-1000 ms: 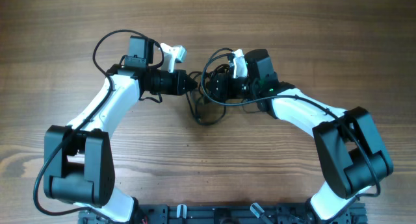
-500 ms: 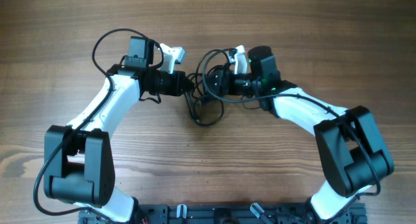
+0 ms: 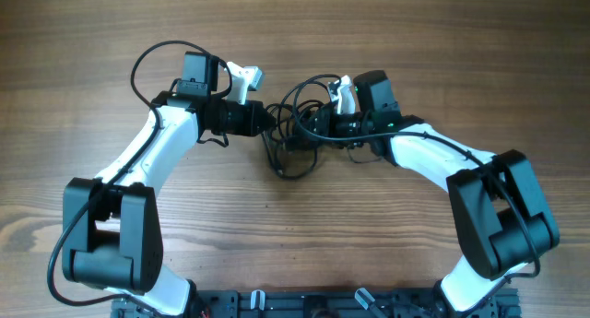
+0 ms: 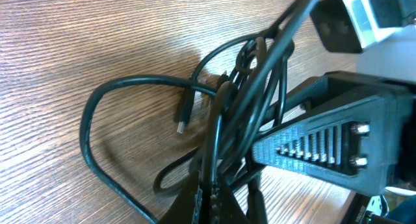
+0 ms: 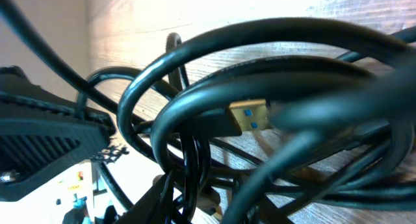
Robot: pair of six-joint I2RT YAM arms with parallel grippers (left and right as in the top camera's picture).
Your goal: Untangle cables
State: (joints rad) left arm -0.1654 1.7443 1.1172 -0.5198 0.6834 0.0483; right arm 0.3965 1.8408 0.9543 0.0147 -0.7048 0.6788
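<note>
Overhead, the left gripper (image 3: 268, 118) is clenched on strands of the cables (image 3: 293, 143), which hang as a tangled bundle above the table (image 3: 415, 41) between the two arms, one loop trailing toward the robot's base. The right gripper (image 3: 312, 124) is pushed into the same knot from the other side; whether it has hold of a strand I cannot tell (its own camera shows only crowded loops and a gold plug (image 5: 250, 115)). The step in hand looks like parting the knot; next the right needs one single strand secured, then a gentle pull away from the left
</note>
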